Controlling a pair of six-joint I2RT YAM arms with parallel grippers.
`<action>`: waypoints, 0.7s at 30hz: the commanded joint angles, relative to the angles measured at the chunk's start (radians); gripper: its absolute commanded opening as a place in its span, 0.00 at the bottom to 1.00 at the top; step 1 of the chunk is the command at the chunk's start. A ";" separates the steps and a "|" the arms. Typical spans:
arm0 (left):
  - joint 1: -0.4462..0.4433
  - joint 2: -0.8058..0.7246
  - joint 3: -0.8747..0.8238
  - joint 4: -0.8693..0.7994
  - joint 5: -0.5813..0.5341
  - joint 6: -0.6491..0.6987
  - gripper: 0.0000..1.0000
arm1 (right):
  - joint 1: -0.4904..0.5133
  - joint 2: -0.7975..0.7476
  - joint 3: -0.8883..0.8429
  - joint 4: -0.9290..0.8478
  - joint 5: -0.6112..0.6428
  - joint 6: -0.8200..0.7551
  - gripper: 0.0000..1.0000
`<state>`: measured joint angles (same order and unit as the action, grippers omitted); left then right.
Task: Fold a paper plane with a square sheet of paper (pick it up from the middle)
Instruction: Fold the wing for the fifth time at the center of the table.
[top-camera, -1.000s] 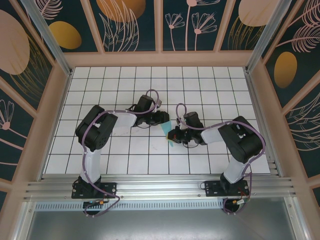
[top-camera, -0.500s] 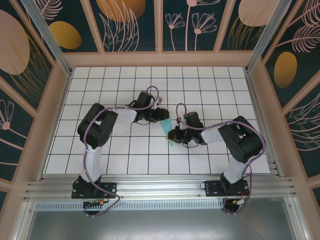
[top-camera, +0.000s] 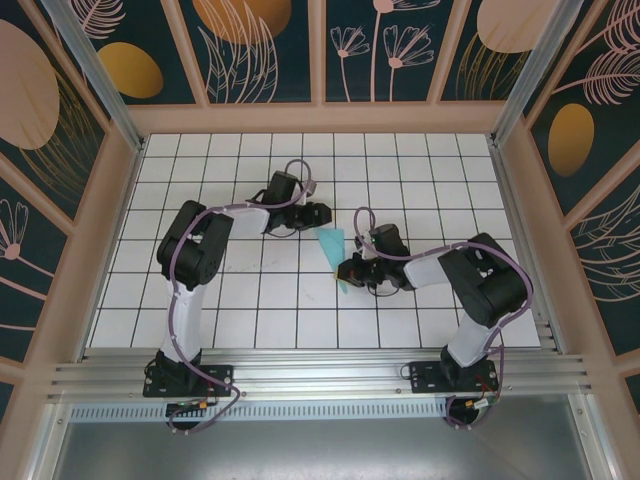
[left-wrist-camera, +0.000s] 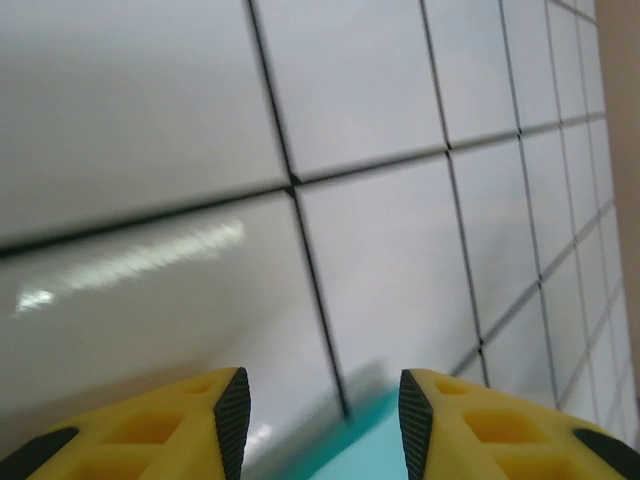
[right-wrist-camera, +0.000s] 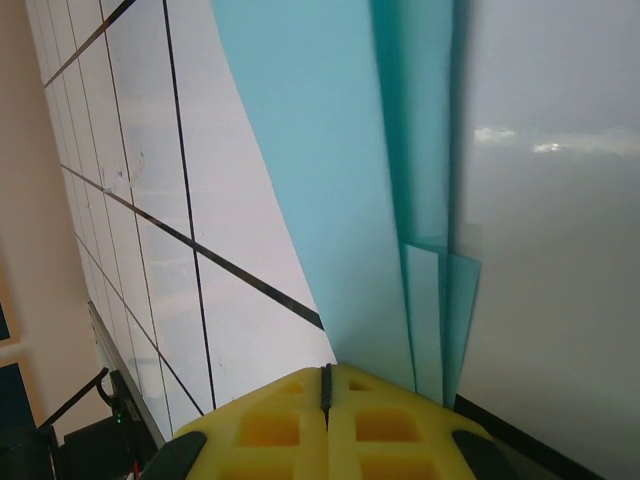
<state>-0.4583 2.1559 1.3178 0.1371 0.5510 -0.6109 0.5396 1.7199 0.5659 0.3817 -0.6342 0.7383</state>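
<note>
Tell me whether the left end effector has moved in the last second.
Yes. The left end effector shifted away from the paper, toward the far edge of the table.

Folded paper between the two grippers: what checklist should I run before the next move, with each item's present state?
1. Check that the right gripper is shut: ok.
2. Check that the folded paper is pinched in it: cannot tell; the paper runs out from beside the shut fingers.
3. Check that the left gripper is open with nothing between its fingers: ok.
4. Check that the left gripper is apart from the paper: ok in the top view, where it sits just beyond the paper's wide end, though close.
5. Check that the paper lies flat on the table: cannot tell.
</note>
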 joint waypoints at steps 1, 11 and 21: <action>0.048 0.026 0.033 -0.033 -0.081 0.060 0.47 | -0.018 0.039 -0.070 -0.256 0.076 -0.016 0.00; 0.057 -0.148 0.017 -0.019 0.002 0.015 0.48 | -0.019 0.051 -0.024 -0.254 0.074 -0.026 0.00; -0.040 -0.274 -0.232 0.129 0.048 -0.137 0.33 | -0.020 0.076 0.016 -0.204 0.050 -0.038 0.00</action>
<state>-0.4541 1.8854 1.1152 0.2264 0.5770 -0.7059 0.5285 1.7290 0.5999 0.3210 -0.6647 0.7368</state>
